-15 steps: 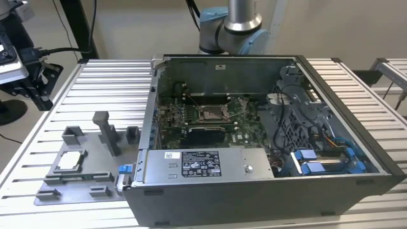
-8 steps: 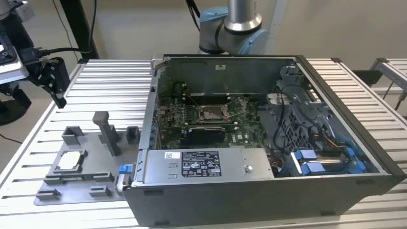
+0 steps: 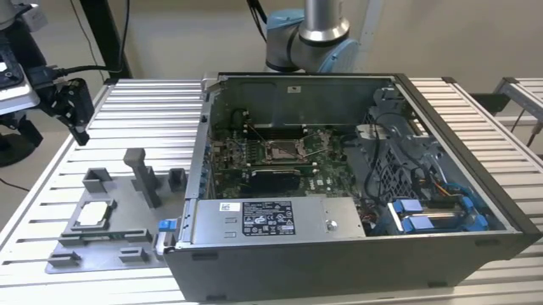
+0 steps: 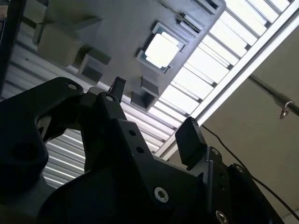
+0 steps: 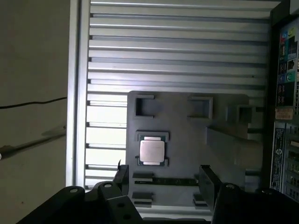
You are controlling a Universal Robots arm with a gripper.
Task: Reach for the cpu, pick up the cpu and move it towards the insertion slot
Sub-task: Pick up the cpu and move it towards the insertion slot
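The cpu [image 3: 93,214] is a small silvery square chip lying flat in a nest on the grey fixture plate [image 3: 127,222], on the exterior view's left beside the case. Both wrist views show the cpu [image 4: 161,49] [image 5: 152,150] in its nest. My gripper [image 3: 76,121] hangs above the table's far left corner, well away from the chip. Its black fingers stand open with nothing between them in both wrist views [image 4: 153,114] [image 5: 164,179]. The insertion slot [image 3: 280,150] sits on the green board inside the open case, with a shiny metal frame.
The open computer case [image 3: 458,210] takes up the middle and right of the slatted aluminium table [image 3: 144,101]. Upright grey fixture blocks [image 3: 140,175] rise between the chip and the case wall. The arm's base [image 3: 309,38] stands behind the case.
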